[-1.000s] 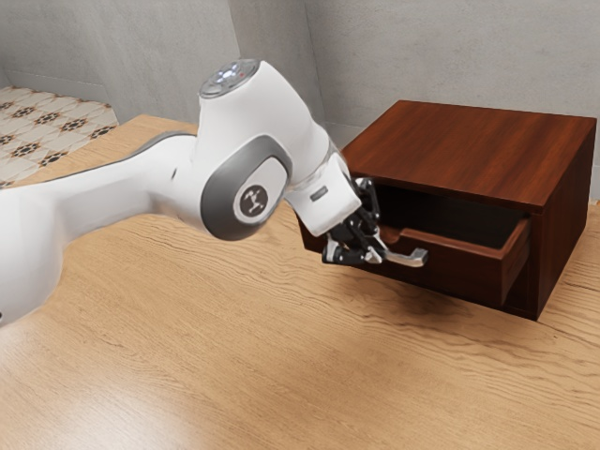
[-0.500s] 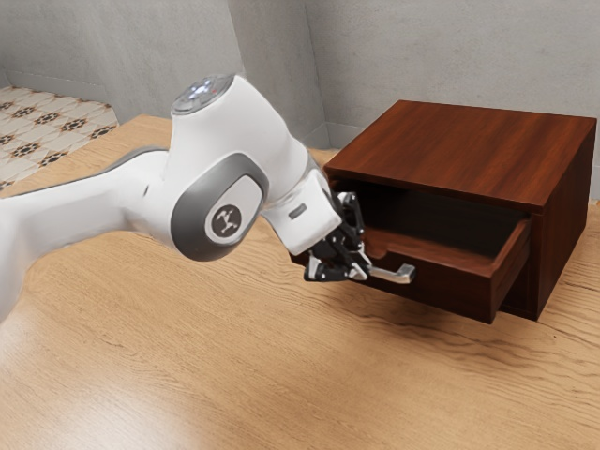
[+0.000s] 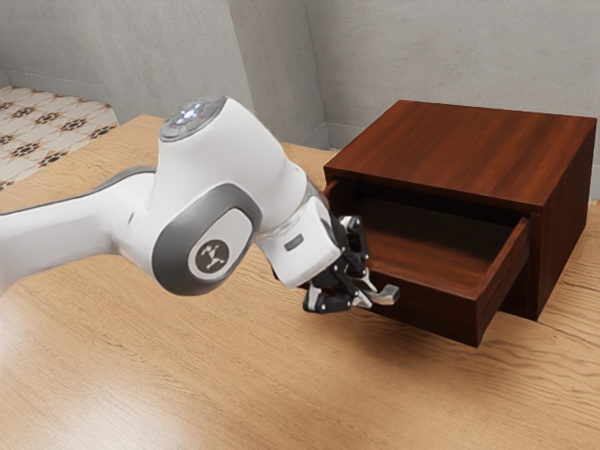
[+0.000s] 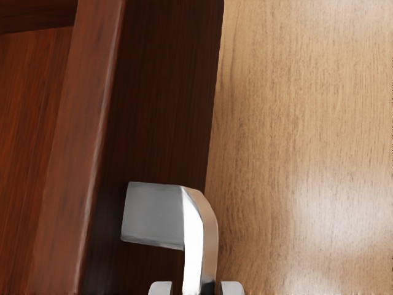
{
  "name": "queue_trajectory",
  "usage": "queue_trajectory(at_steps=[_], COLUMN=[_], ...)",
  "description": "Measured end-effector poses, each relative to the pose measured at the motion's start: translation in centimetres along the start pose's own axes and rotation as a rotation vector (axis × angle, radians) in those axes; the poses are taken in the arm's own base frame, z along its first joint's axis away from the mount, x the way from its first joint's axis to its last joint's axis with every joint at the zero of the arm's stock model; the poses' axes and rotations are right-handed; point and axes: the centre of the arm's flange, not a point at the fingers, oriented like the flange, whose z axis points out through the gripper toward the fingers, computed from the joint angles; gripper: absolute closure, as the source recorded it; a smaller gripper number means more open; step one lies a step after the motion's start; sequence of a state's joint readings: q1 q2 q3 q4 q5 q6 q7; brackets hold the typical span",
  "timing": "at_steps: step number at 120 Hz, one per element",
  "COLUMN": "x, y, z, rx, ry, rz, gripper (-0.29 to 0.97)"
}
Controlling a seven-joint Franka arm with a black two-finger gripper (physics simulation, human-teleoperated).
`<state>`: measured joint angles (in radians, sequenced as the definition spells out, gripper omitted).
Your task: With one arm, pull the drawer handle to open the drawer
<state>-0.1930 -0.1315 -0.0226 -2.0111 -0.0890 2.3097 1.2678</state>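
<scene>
A dark red-brown wooden cabinet [image 3: 469, 150] stands on the table at the exterior view's right. Its drawer [image 3: 441, 281] sticks well out of the cabinet, its bare inside showing. On the drawer's front is a silver metal handle [image 3: 382, 294]. My black gripper [image 3: 349, 298] is shut on that handle, at the end nearer the arm. In the wrist view the handle [image 4: 195, 233] runs down under my hand, bent in toward the drawer front [image 4: 153, 123].
The light wooden table [image 3: 234, 375] spreads wide in front of the cabinet and below my arm. A grey wall rises behind the cabinet. A patterned tile floor [image 3: 37, 131] lies past the table's far left edge.
My gripper has drawn back toward the exterior view's left and nearer the camera, holding the handle. The drawer has slid further out of the cabinet with it.
</scene>
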Motion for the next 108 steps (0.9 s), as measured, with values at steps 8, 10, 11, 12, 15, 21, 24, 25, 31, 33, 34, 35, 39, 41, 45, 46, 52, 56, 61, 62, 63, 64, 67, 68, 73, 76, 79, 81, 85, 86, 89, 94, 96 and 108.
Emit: queue_trajectory(at_steps=[8,10,11,12,15,21,24,25,31,33,34,35,39,41,45,46,52,56,61,62,63,64,67,68,73,76,79,81,85,86,89,94,96,108], x=[-0.1,-0.2,-0.2,-0.2,-0.3,-0.4,-0.6,-0.6,-0.8,-0.8,-0.9,-0.9,-1.0,-1.0,-1.1,-1.1,-1.3,-1.3,-1.4,-1.4,-1.5,-1.5,-1.5,-1.5,-1.6,-1.6,-1.7,-1.7,-1.7,-1.7,-1.7,-1.6,-1.5,0.5], y=[0.2,0.2,0.3,0.3,0.4,0.5,0.6,0.6,0.9,1.0,1.0,1.0,1.2,1.3,1.4,1.4,1.6,1.8,2.0,2.0,2.1,2.1,2.2,2.2,2.4,2.5,2.6,2.6,2.7,2.7,2.8,3.0,3.2,5.6], z=[-0.1,-0.2,-0.3,-0.3,-0.4,-0.6,-0.7,-0.7,-0.9,-0.9,-0.9,-0.9,-0.9,-1.0,-1.0,-1.0,-1.2,-1.4,-1.6,-1.6,-1.7,-1.7,-1.8,-1.9,-2.0,-2.0,-2.1,-2.1,-2.4,-2.5,-3.1,-4.5,-5.5,-14.2], rx=[0.001,0.002,0.003,0.003,0.004,0.006,0.007,0.007,0.008,0.007,0.007,0.007,0.006,0.006,0.006,0.006,0.009,0.012,0.017,0.018,0.019,0.02,0.022,0.023,0.027,0.028,0.03,0.032,0.037,0.039,0.049,0.069,0.083,0.185], ry=[-0.001,-0.001,-0.001,0.0,0.0,-0.001,-0.002,-0.002,-0.003,-0.003,-0.003,-0.004,-0.004,-0.005,-0.005,-0.005,-0.006,-0.006,-0.006,-0.006,-0.006,-0.006,-0.006,-0.006,-0.007,-0.007,-0.007,-0.007,-0.006,-0.006,-0.003,0.006,0.013,0.036], rz=[-0.004,-0.005,-0.006,-0.006,-0.007,-0.011,-0.013,-0.014,-0.017,-0.018,-0.018,-0.019,-0.02,-0.021,-0.023,-0.023,-0.025,-0.026,-0.028,-0.028,-0.028,-0.029,-0.03,-0.03,-0.031,-0.032,-0.034,-0.034,-0.036,-0.036,-0.037,-0.037,-0.036,0.023], gripper=[0.68,0.68,0.68,0.68,0.69,0.69,0.69,0.69,0.69,0.69,0.69,0.69,0.69,0.69,0.68,0.69,0.69,0.7,0.71,0.72,0.72,0.72,0.73,0.73,0.74,0.74,0.75,0.75,0.76,0.76,0.77,0.76,0.75,0.59])
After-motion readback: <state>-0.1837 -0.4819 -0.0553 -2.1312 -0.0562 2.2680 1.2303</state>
